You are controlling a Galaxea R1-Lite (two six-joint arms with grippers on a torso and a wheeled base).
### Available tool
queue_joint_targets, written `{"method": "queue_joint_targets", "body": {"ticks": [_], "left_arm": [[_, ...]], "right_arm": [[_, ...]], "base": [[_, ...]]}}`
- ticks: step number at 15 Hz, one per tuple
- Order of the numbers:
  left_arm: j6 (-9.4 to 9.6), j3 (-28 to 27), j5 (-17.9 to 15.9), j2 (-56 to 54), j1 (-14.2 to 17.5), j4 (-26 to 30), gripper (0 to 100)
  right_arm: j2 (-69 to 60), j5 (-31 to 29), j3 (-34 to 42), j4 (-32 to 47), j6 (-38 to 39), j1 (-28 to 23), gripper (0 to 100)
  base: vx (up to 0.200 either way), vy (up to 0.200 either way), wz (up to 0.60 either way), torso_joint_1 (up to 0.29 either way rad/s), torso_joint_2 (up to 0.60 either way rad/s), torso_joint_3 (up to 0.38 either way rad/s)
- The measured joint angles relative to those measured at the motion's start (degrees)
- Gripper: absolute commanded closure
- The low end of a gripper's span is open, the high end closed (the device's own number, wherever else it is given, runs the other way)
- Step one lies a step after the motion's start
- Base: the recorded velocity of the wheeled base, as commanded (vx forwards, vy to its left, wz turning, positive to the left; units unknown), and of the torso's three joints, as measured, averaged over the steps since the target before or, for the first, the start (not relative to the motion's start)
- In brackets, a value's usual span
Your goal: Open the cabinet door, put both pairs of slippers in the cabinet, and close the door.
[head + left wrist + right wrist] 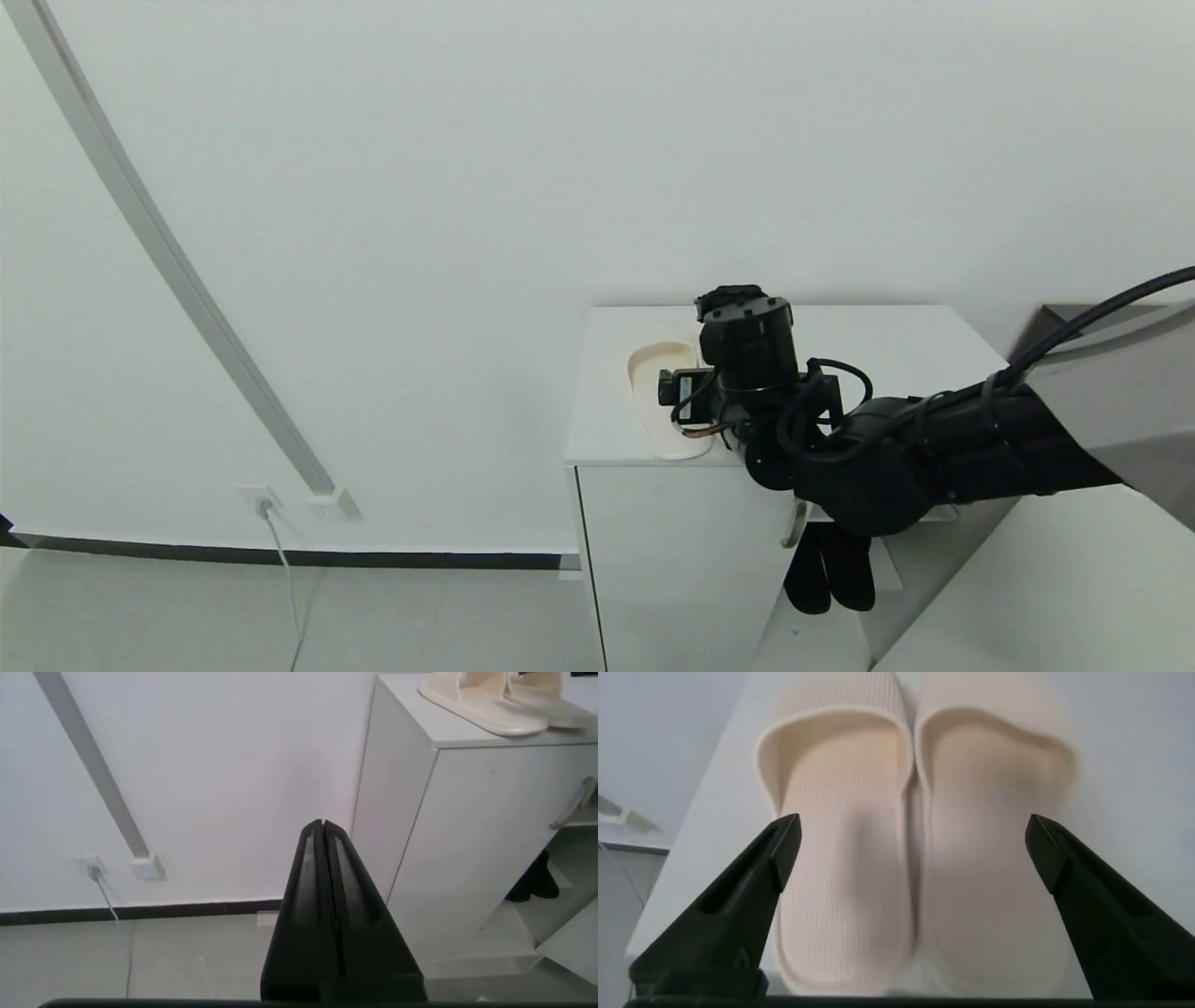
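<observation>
Right pincer [913, 835] hangs wide open over the pair of cream ribbed foam slippers [971, 868], which lie side by side on top of the tall white cabinet [672, 560], near its left edge. Left pincer [323, 826] is closed on nothing, held low and well apart from the cabinet's left side. A pair of black slippers [829, 579] stands on a shelf inside the cabinet's open right compartment.
</observation>
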Motion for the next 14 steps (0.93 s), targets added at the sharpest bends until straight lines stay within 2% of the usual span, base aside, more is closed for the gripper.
{"method": "queue_joint_targets", "body": {"ticks": [4, 9, 14], "left_arm": [[-0.04, 0.0, 0.0, 0.0, 0.0, 0.0, 100], [-0.17, 0.0, 0.0, 0.0, 0.0, 0.0, 100], [-0.20, 0.1, 0.0, 0.0, 0.0, 0.0, 100]], "right_arm": [[3.7, 0.1, -1.0, -3.0, -1.3, -0.7, 0], [10.1, 0.5, -7.8, -7.1, -4.6, -3.2, 0], [14.5, 5.8, -14.0, -7.3, -5.7, -5.7, 0]], "base": [[0.000, 0.000, 0.00, 0.000, 0.00, 0.000], [0.000, 0.000, 0.00, 0.000, 0.00, 0.000], [0.000, 0.000, 0.00, 0.000, 0.00, 0.000]]}}
